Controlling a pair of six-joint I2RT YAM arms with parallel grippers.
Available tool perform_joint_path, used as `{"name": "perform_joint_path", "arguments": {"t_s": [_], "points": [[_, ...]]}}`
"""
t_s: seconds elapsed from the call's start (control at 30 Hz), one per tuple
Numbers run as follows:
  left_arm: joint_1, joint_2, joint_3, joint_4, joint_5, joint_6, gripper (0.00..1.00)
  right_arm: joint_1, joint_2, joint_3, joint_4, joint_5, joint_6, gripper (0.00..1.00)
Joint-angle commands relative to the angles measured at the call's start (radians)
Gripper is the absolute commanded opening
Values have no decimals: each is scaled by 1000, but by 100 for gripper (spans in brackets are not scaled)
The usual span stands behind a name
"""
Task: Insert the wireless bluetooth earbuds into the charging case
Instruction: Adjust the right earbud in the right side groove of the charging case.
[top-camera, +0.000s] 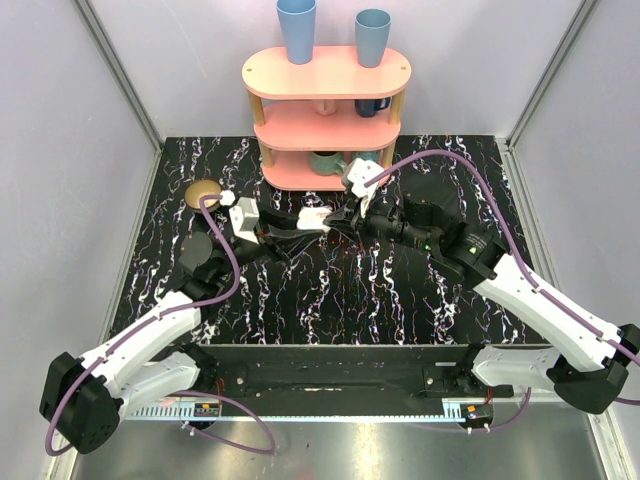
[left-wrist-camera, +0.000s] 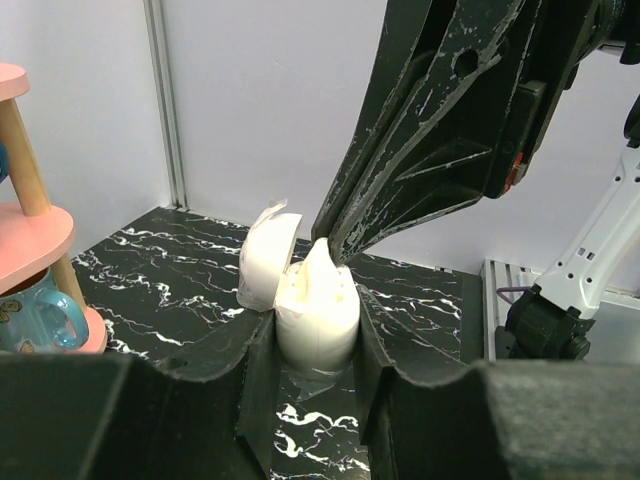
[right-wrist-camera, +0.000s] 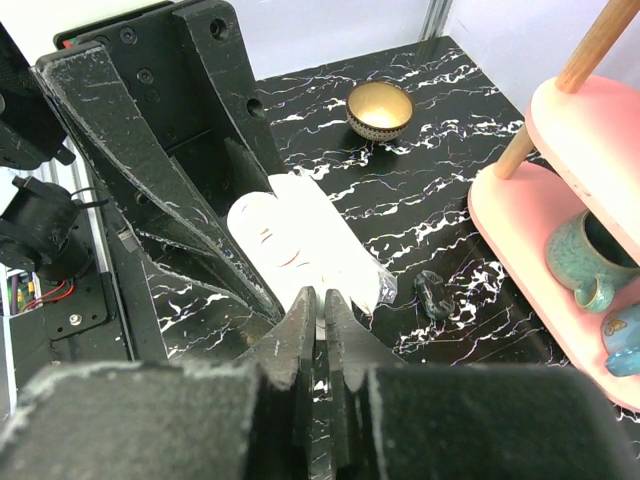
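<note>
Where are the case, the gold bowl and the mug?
case (left-wrist-camera: 317, 325), left wrist view, its body.
gold bowl (right-wrist-camera: 380, 103), right wrist view, its inside.
mug (right-wrist-camera: 572, 258), right wrist view, its side.

Pale walls (top-camera: 200, 70), black marbled tabletop (top-camera: 350, 290), pink tiered shelf (top-camera: 330, 72) (blue cups (top-camera: 297, 28) on top)

White arms (top-camera: 150, 335), black joints (top-camera: 75, 395), purple cables (top-camera: 441, 153) — right gripper (right-wrist-camera: 320, 302) black, scuffed grey.

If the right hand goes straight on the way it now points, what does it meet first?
The open charging case, held by the left hand. The right hand seems almost to touch it, though depth is unclear.
</note>
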Motion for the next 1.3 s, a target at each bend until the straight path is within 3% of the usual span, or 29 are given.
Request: {"name": "perform_joint_path", "arguments": {"t_s": [0.0, 1.27], "points": [[5, 20, 55, -29, -17, 38, 0, 46, -28, 3, 14, -77, -6, 0], [5, 14, 47, -29, 110, 61, 0, 46, -45, -36, 79, -46, 14, 0]]}}
